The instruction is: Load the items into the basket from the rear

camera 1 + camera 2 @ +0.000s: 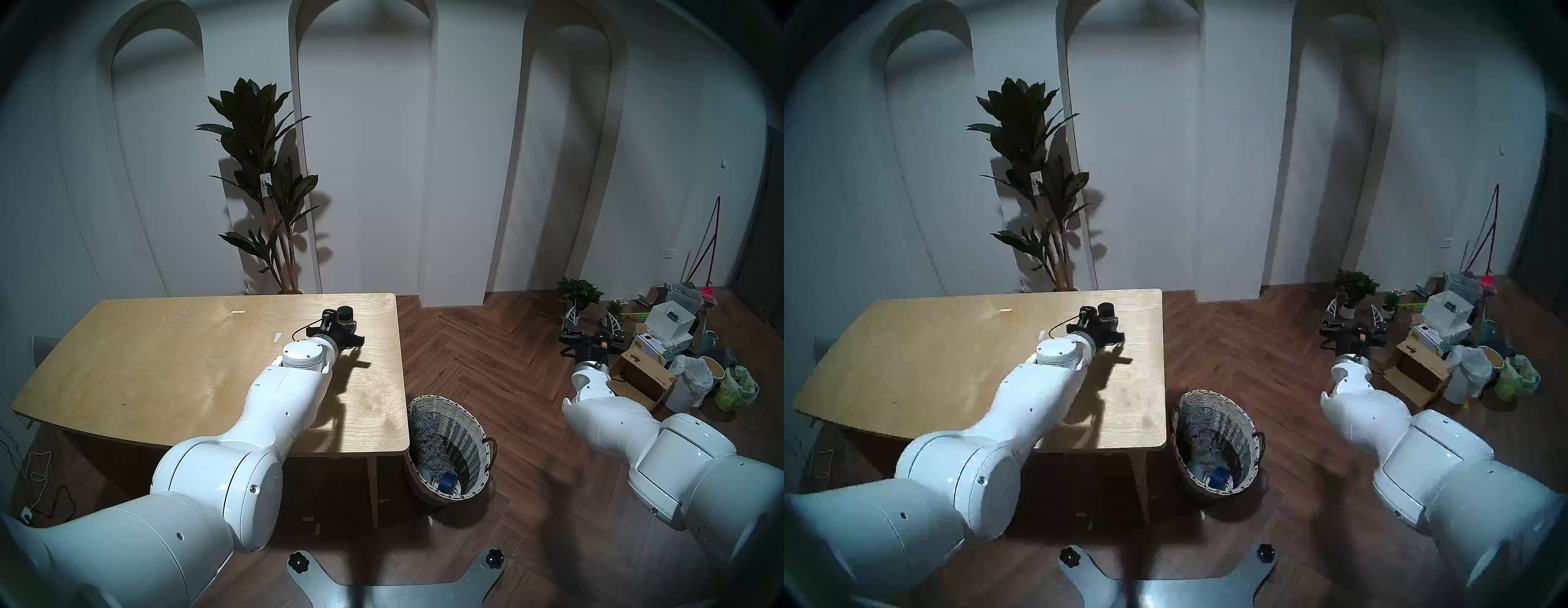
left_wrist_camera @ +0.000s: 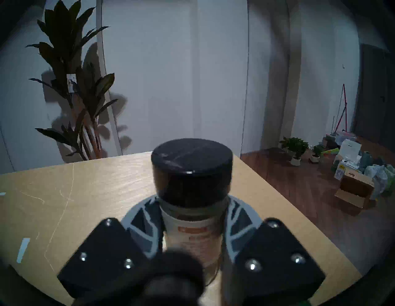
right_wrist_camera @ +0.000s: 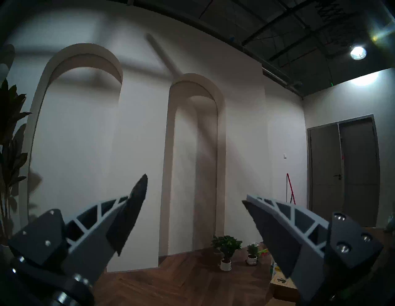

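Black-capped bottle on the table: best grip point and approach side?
Grip the bottle on its straight labelled body just under the wide black cap, coming level from the robot's side. It stands upright, and the cap overhang should stop slip. The left gripper already brackets that spot.

Materials and finishes, as seen from my own arms and wrists

Table (image 1: 169,361): pale wood, smooth, satin sheen, faint scratches. Bottle (image 2: 192,213) at lower centre of my left wrist view: glossy black plastic cap, paper-like pale label below. My left gripper (image 2: 192,239): matt black plastic mounts, grey ribbed plastic fingers (image 2: 141,226), bright metal screws. Basket (image 1: 466,429), lower centre: rough woven wicker. Duster (image 1: 428,441) inside: fluffy grey cloth. Tape roll (image 1: 446,484): smooth blue. Floor (image 1: 488,361): dark wood herringbone, matt. My arm shells (image 1: 288,399): glossy white plastic.
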Robot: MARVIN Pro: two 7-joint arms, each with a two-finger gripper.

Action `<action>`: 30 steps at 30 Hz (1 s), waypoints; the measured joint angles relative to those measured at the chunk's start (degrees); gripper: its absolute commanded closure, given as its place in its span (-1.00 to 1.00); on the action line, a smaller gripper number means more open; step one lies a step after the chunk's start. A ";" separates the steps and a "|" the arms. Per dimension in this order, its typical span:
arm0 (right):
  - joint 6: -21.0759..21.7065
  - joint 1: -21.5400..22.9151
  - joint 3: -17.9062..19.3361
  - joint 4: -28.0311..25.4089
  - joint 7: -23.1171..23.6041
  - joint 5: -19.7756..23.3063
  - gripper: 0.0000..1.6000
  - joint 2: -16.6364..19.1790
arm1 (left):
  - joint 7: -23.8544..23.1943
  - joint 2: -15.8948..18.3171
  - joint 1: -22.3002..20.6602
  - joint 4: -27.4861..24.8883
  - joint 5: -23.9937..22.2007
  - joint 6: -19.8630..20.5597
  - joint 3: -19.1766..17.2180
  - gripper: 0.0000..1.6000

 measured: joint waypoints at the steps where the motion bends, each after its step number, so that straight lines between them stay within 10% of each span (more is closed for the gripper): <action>1: 0.00 -0.09 0.09 -0.17 0.00 -0.01 -1.00 0.12 | 0.14 -0.02 -0.23 0.38 0.07 -0.12 0.04 1.00; 30: -0.02 -5.27 2.77 -6.65 -1.13 0.18 -1.00 3.22 | 4.02 -7.93 -6.24 3.92 1.46 -4.73 3.03 1.00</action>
